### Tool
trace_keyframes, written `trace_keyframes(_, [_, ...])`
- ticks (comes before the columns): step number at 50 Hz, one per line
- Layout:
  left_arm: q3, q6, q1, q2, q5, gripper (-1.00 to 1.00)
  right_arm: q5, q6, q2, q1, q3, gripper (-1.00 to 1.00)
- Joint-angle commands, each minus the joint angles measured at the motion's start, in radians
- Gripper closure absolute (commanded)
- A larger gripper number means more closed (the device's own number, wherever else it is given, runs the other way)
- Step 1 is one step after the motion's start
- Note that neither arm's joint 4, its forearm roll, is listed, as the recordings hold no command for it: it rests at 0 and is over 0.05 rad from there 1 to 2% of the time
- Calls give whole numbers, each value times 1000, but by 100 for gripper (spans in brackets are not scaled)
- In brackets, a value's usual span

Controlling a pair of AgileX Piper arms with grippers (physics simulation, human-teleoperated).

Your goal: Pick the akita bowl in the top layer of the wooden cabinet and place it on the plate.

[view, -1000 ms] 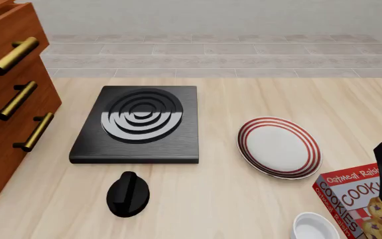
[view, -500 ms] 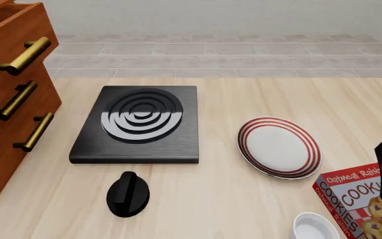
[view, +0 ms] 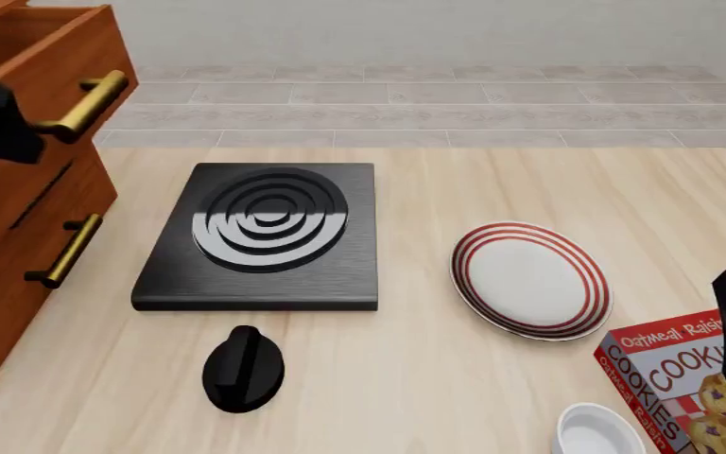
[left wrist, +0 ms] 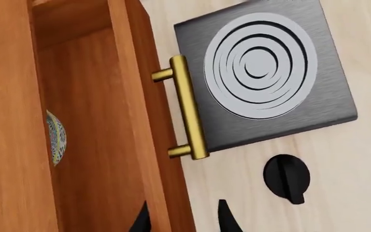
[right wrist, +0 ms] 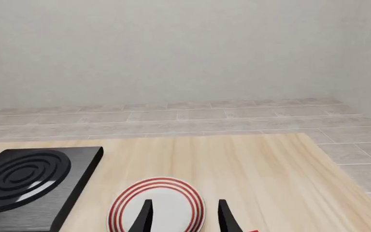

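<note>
At the front view's upper left, the left gripper (left wrist: 180,220), fingers spread astride the top drawer's front (left wrist: 148,116) of the wooden cabinet (view: 10,236), is exposing the akita bowl (left wrist: 55,137) for lifting, while the right gripper (right wrist: 183,215) is idling spread above the cookie box.

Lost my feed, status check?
Left gripper open by top drawer handle. Right gripper open, idle over cookie box. Akita bowl still inside drawer. Nothing blocking plate.

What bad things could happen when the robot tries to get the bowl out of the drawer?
The akita bowl sits far back in the wooden cabinet's part-open top drawer, so the left gripper may bump the drawer front reaching in. A poor grip might drop it before the distant plate.
</note>
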Motion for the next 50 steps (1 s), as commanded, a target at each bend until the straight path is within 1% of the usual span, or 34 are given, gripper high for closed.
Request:
trace_keyframes(1, [-15,-3,-76,34,-7,-100,-1,1,0,0,0,-100])
trace_keyframes(21, [-52,-9,-153,73,-7,-100,-1,4,1,0,-2,-100])
trace_keyframes(26, [-48,-10,-167,83,-16,-100,-1,6,1,-1,-2,-100])
trace_keyframes(36, [-48,-50,-229,103,-30,-100,-2,6,1,-1,-2,-100])
trace_keyframes(41, [-46,-57,-244,109,-38,-100,-3,6,0,-1,0,-100])
trace_keyframes(42, [-46,-68,-254,112,-38,-100,-3,7,0,-1,0,-100])
trace_keyframes(50, [-50,-93,-288,126,-48,-100,-4,6,0,-1,1,-100])
